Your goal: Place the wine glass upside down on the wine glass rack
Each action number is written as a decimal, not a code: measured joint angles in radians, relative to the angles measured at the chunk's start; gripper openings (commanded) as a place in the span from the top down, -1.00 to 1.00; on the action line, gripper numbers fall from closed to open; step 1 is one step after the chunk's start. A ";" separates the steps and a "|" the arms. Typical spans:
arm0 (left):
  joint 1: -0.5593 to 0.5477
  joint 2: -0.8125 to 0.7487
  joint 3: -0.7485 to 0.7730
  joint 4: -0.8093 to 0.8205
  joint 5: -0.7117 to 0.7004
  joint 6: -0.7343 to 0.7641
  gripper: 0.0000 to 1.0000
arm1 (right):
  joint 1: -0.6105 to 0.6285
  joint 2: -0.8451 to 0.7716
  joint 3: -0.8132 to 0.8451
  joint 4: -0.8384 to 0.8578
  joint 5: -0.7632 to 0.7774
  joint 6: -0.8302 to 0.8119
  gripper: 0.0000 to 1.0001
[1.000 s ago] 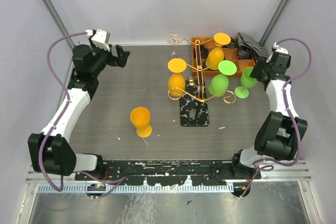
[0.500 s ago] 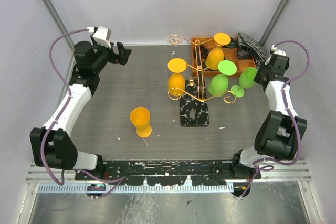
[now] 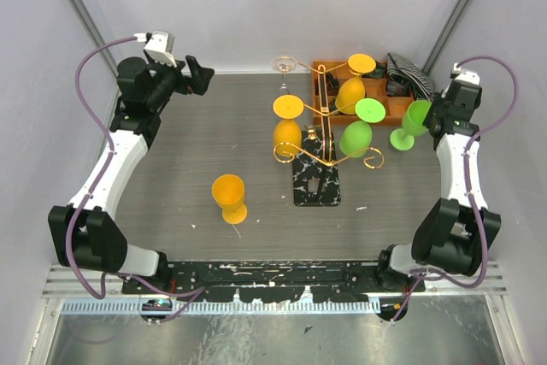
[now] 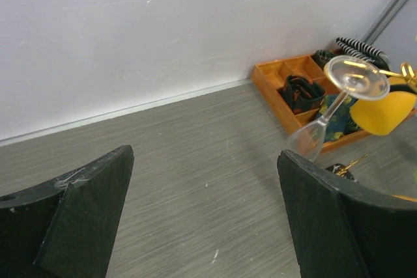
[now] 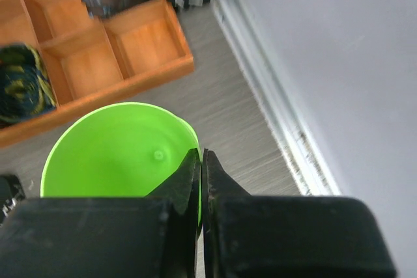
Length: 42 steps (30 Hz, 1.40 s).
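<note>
The green wine glass (image 3: 416, 116) is at the far right of the table (image 3: 214, 143). It sits just beside the orange tray (image 3: 382, 107) and a little apart from the nearest scroll arm of the wine glass rack (image 3: 328, 150). Its mouth faces the right gripper (image 3: 434, 115) and its foot points down towards the rack side. From above we cannot tell whether the foot is touching the table or hanging just clear of it.

In the wrist view the right gripper's jaws are almost fully together, pinching the thin wall of the glass at its rim.

We judge the glass to be light, stiff plastic: smooth, a bit slippery, and not likely to shatter. A rim pinch can pivot as the glass turns over, so we would keep the turn slow. The stem is the part that has to slide between the rack's wires, so holding the bowl leaves it free.

The rack already holds two orange glasses (image 3: 287, 132) and a green one (image 3: 355, 136), so there is little space.

The left gripper (image 4: 205, 157) is far off at the back left, with its jaws spread wide and nothing between them.
</note>
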State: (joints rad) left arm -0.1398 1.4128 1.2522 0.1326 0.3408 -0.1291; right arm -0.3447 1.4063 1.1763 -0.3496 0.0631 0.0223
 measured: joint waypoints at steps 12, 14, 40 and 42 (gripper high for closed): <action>-0.026 0.049 0.346 -0.213 -0.105 -0.325 -0.94 | 0.006 -0.195 0.184 0.203 -0.025 -0.024 0.99; -0.029 0.049 0.359 -0.212 -0.116 -0.397 -0.96 | 0.018 -0.203 0.185 0.270 -0.058 -0.020 0.99; -0.062 -0.072 -0.170 0.327 -0.253 -1.606 -0.90 | 0.876 -0.089 0.090 0.911 -0.164 -0.304 0.99; -0.070 -0.109 -0.204 0.333 -0.254 -1.619 -0.90 | 0.914 -0.042 0.090 0.925 -0.149 -0.339 0.99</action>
State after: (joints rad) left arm -0.2096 1.3037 1.0485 0.4660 0.0864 -1.7481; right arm 0.5697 1.3647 1.2659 0.5751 -0.0856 -0.3168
